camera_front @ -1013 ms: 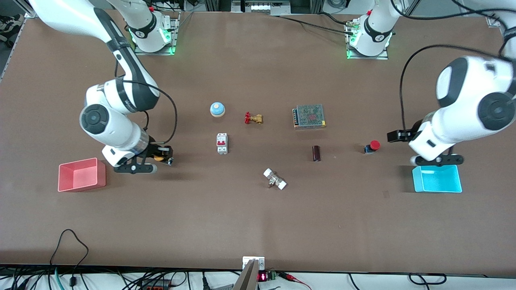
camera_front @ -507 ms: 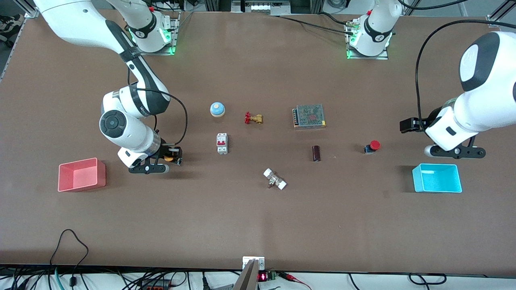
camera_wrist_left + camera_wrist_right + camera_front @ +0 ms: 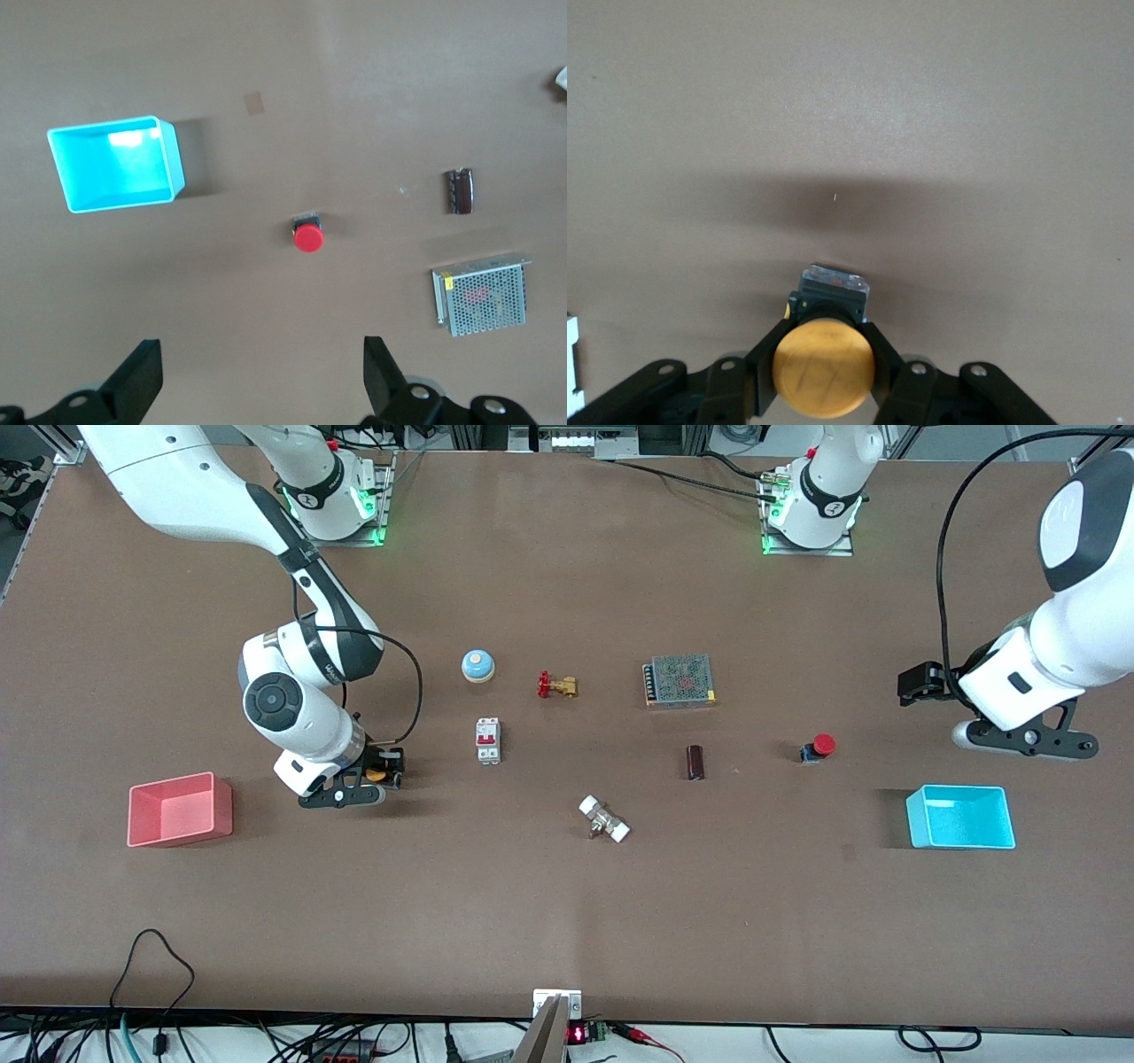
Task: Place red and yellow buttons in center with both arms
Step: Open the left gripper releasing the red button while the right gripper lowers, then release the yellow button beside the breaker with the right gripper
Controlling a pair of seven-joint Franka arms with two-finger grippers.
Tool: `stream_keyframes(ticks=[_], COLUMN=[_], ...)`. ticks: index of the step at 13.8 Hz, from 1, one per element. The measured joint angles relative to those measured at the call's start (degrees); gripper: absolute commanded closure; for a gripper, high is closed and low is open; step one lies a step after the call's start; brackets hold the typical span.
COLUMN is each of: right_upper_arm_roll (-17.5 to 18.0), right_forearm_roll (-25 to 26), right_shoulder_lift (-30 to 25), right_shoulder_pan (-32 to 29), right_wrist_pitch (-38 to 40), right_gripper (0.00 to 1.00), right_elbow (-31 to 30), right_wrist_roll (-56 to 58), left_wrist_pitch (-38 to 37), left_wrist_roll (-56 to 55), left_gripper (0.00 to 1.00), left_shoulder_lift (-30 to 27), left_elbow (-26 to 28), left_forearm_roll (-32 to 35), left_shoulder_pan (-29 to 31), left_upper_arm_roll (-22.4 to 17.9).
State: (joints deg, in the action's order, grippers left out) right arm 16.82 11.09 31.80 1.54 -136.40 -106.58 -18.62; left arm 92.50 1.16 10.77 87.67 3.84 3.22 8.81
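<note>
We see the yellow button [image 3: 824,369], a round matte orange-yellow cap on a dark blocky body with a clear end, pinched between the black fingers [image 3: 764,363] of the right gripper [image 3: 376,771]. That gripper hangs over bare brown tabletop [image 3: 496,903] between the pink bin [image 3: 180,809] and the white circuit breaker [image 3: 488,740] with its red switch. In the front view the gripper hides most of the button's body, and only a sliver of yellow shows.

The red button [image 3: 819,747], a glossy round red cap on a small dark block, lies on the table toward the left arm's end, well apart from the cyan bin [image 3: 960,817], a smooth open plastic rectangle that sits nearer the camera. The left gripper [image 3: 257,376] hovers high over the table beside the red button with its jaws spread wide and nothing between them; its fingertips show at the bottom of the wrist picture.

Around the middle of the table lie a dark brown cylinder [image 3: 695,763], a perforated metal power supply [image 3: 680,681], a brass valve [image 3: 557,685] with a red handwheel, a pale blue domed bell [image 3: 477,665], and a metal fitting [image 3: 604,819] with white ends.
</note>
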Motion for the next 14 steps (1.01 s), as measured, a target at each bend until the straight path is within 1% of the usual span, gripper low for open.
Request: stream_keyframes(ticks=[1, 3, 5, 7, 10, 11, 13, 14], right_upper_arm_roll=[0.0, 0.0, 0.0, 0.0, 0.0, 0.0, 0.0, 0.0], right_forearm_roll=[0.0, 0.0, 0.1, 0.1, 0.1, 0.1, 0.1, 0.1], right_shoulder_lift=[0.0, 0.0, 0.1, 0.1, 0.2, 0.2, 0.2, 0.2], right_shoulder_pan=[0.0, 0.1, 0.2, 0.3, 0.3, 0.3, 0.3, 0.3], right_wrist_pitch=[0.0, 0.0, 0.0, 0.0, 0.0, 0.0, 0.0, 0.0], right_gripper=[0.64, 0.57, 0.52, 0.52, 0.50, 0.46, 0.41, 0.41], right_elbow=[0.0, 0.0, 0.0, 0.0, 0.0, -0.1, -0.1, -0.1], right_wrist_roll=[0.0, 0.0, 0.0, 0.0, 0.0, 0.0, 0.0, 0.0], left_wrist_pitch=[2.3, 6.7, 9.8, 10.8, 11.0, 11.0, 9.8, 8.5], left_wrist_roll=[0.0, 0.4, 1.9, 4.8, 6.4, 6.6, 7.0, 7.0], left_gripper=[0.00, 0.00, 0.00, 0.00, 0.00, 0.00, 0.00, 0.00], left_shoulder_lift=[-0.9, -3.7, -7.4, -10.1, -12.1, -12.7, -13.2, -13.3], left_elbow=[1.0, 5.0, 9.5, 11.8, 13.8, 14.5, 15.1, 15.0], left_forearm_roll=[-0.8, -4.9, -6.3, -6.0, -4.2, -4.0, -3.9, -3.9], left_shoulder_pan=[-1.7, -3.9, -4.9, -5.5, -5.6, -5.6, -5.6, -5.6], left_upper_arm_roll=[-2.3, -6.4, -8.2, -8.8, -8.9, -8.9, -9.0, -9.0])
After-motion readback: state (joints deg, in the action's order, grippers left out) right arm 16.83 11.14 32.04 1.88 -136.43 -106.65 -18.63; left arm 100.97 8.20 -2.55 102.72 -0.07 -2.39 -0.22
